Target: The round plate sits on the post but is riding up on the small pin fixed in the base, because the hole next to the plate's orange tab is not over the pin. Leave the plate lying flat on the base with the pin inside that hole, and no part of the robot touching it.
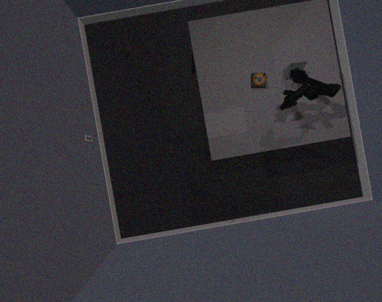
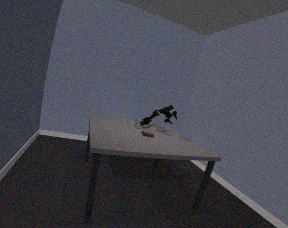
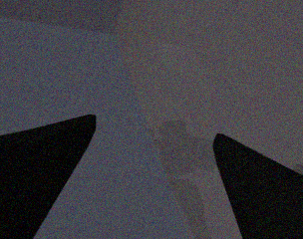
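Observation:
The round orange plate (image 1: 264, 81) (image 2: 147, 131) sits on the dark square base (image 1: 253, 85) (image 2: 147, 135), with a grey centre showing in the top view. The pin, the hole and the orange tab are too small and dark to make out, and I cannot tell the plate's tilt. My gripper (image 2: 174, 121) (image 3: 155, 130) is open, its two dark fingers wide apart with nothing between them. It hangs in the air above the table, well away from the plate and not touching it. The plate and base are not in the wrist view.
The black arm (image 1: 321, 88) (image 2: 151, 118) stands on the pale table (image 1: 230, 58) (image 2: 114, 139), beyond the base as seen in the exterior view. A small pale panel (image 2: 137, 124) stands by the arm's foot. The arm casts shadows on the table.

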Available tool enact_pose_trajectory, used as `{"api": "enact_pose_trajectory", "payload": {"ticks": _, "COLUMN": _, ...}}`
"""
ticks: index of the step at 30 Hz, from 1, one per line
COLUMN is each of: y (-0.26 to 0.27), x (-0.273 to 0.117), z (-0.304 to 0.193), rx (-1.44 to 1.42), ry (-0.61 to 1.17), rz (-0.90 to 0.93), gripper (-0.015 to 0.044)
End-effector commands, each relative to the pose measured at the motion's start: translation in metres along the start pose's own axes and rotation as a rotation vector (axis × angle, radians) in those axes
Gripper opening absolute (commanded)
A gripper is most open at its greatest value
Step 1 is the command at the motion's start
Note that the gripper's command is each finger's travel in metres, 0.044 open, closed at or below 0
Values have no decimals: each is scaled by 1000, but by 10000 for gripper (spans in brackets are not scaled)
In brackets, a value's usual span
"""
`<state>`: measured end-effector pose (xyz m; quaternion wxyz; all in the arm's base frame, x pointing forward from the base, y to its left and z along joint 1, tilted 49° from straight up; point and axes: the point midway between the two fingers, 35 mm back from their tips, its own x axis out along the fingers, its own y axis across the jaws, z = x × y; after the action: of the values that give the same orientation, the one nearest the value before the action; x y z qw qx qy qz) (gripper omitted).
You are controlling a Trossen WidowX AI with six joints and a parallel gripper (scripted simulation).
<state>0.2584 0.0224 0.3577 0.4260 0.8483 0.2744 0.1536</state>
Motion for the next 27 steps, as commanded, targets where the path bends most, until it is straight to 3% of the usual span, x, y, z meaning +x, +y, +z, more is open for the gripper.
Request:
{"api": "enact_pose_trajectory", "payload": {"ticks": 1, "y": 0, "x": 1, "z": 5, "rx": 7, "ry": -16, "rz": 3, "gripper": 374}}
{"api": "enact_pose_trajectory", "payload": {"ticks": 8, "y": 1, "x": 16, "z": 97, "rx": -173, "ry": -234, "rz": -143, "gripper": 190}}
{"api": "enact_pose_trajectory", "payload": {"ticks": 15, "y": -13, "x": 18, "z": 166, "rx": -377, "ry": -287, "rz": -374, "gripper": 6}}
{"api": "enact_pose_trajectory", "payload": {"ticks": 27, "y": -51, "x": 6, "z": 241, "rx": -609, "ry": -156, "rz": -698, "gripper": 0}}
